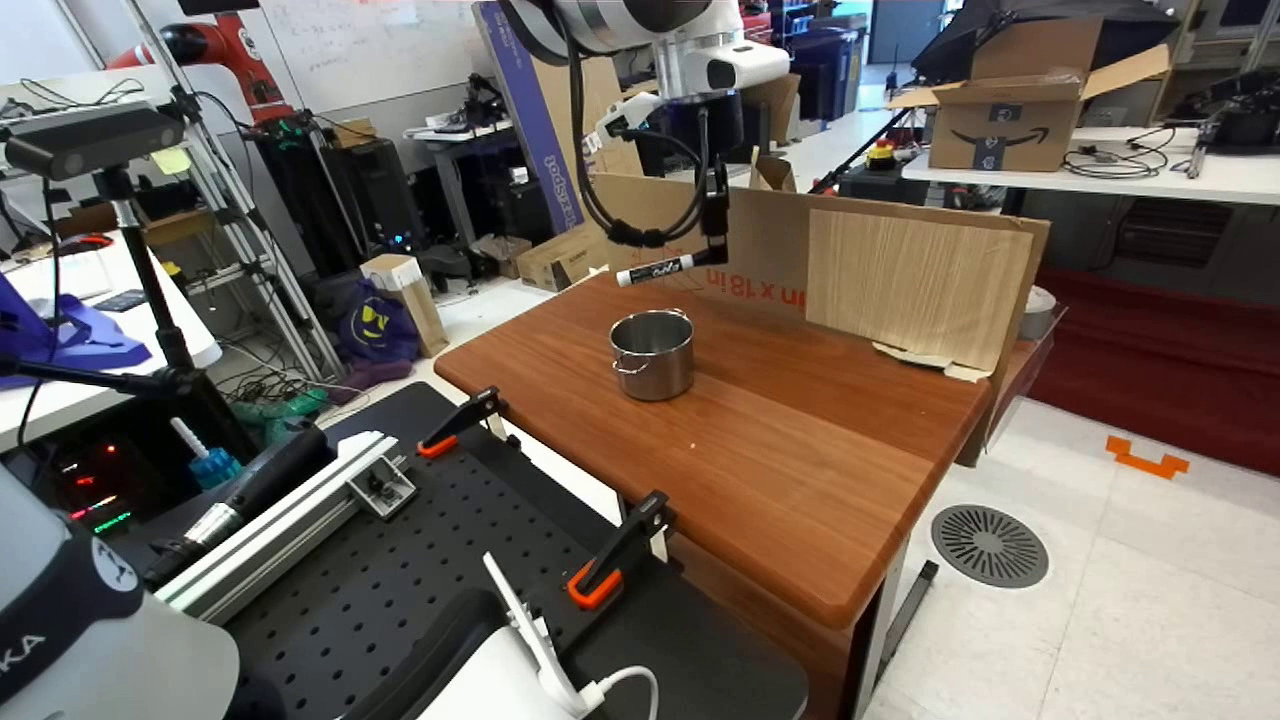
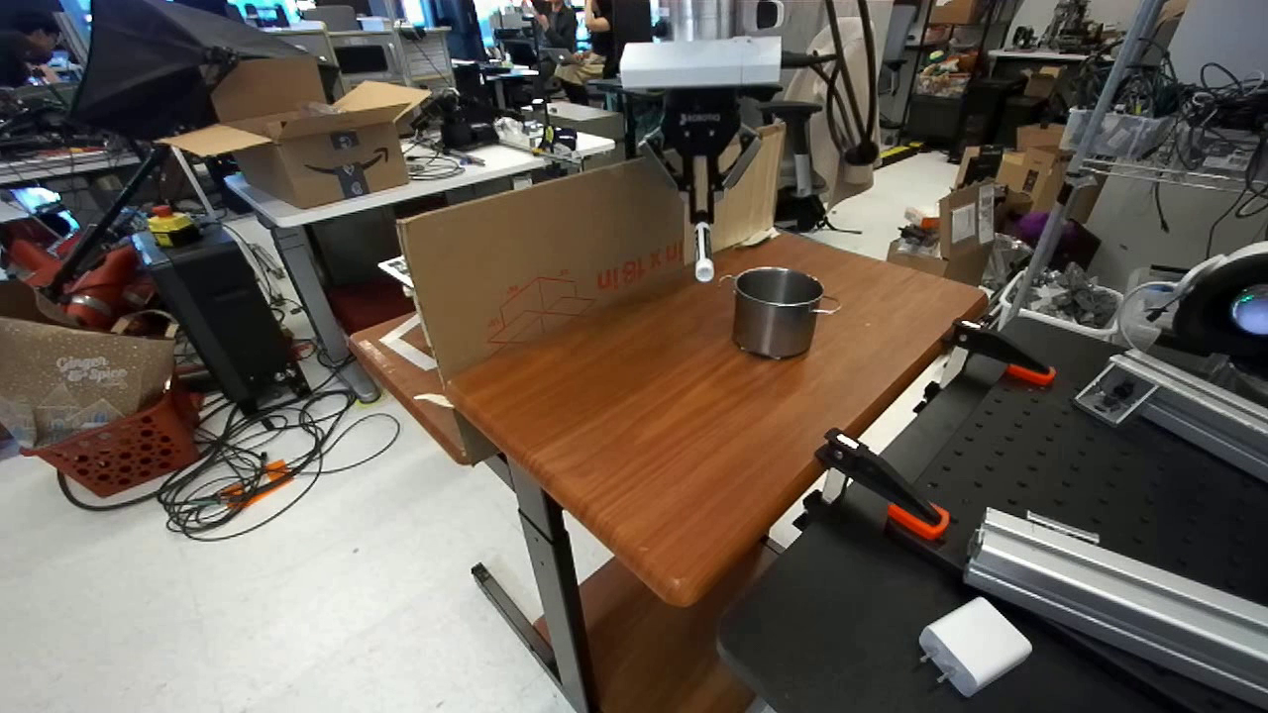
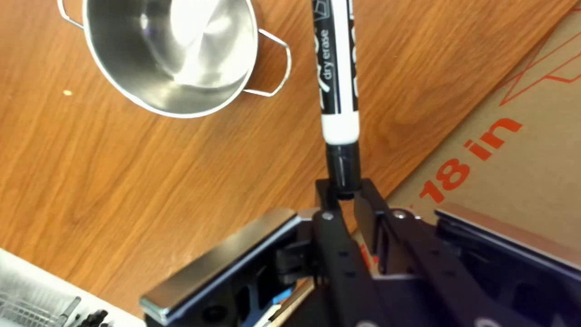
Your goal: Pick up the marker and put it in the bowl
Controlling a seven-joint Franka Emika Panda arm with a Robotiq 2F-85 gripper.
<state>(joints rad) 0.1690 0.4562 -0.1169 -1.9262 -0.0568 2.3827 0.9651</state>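
Pinching the marker (image 3: 339,86) by its black end between the two fingers (image 3: 372,198) of the gripper (image 3: 347,190). Held out sideways from the fingers, long axis crosswise to them; near level in an exterior view, with the free white end (image 1: 627,277) slightly lower. Seen almost end-on in an exterior view, with the marker (image 2: 704,267) aimed roughly at the camera, so perhaps drooping more than apparent.

Cut off at the top edge of the wrist view, white end out of frame, and partly hidden between the fingers at the black end. Black along the barrel, with a white stripe, pale lettering legible as "dry erase", and a white band near the fingers.

Held over a wooden table (image 1: 780,465), apart from the two-handled steel bowl (image 1: 660,378), lower than the fingers, off to one side and cropped in the wrist view. Backed, beyond the fingers, by a cardboard sheet (image 2: 535,233) with red print.
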